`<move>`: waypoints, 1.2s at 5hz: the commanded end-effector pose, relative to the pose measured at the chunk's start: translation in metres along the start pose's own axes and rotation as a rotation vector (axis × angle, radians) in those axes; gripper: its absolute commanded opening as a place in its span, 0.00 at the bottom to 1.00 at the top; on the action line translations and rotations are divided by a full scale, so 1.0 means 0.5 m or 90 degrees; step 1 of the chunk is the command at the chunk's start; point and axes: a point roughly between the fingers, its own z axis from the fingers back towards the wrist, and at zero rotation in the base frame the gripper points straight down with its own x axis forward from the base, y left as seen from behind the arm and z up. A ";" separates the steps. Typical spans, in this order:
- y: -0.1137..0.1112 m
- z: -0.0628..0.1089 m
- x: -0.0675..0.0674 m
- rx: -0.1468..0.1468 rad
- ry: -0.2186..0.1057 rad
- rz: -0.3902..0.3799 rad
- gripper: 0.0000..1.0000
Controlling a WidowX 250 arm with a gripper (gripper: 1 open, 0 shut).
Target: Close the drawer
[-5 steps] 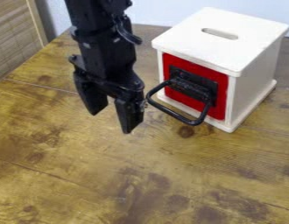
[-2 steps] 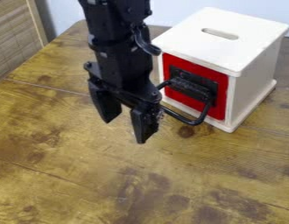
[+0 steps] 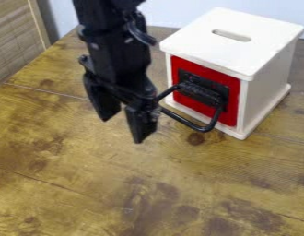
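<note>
Gripper: black, in front of the box, its two fingertips (image 3: pixel 123 127) spread apart with nothing visible between them
Drawer from gripper: the red drawer front (image 3: pixel 226 96) lies to the image right and a little farther back; the arm is blurred, so whether it touches the handle is hard to tell
Handle: black loop (image 3: pixel 192 123), sticking out toward the camera, its long bar slanting down to the right
Box: cream wooden cube (image 3: pixel 233 39), slotted on top, holding the drawer; contents hidden
</note>
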 end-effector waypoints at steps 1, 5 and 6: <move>0.049 0.023 0.018 0.002 -0.029 -0.022 1.00; 0.000 0.027 0.059 0.026 -0.037 0.098 1.00; 0.005 0.029 0.056 0.026 -0.037 0.133 1.00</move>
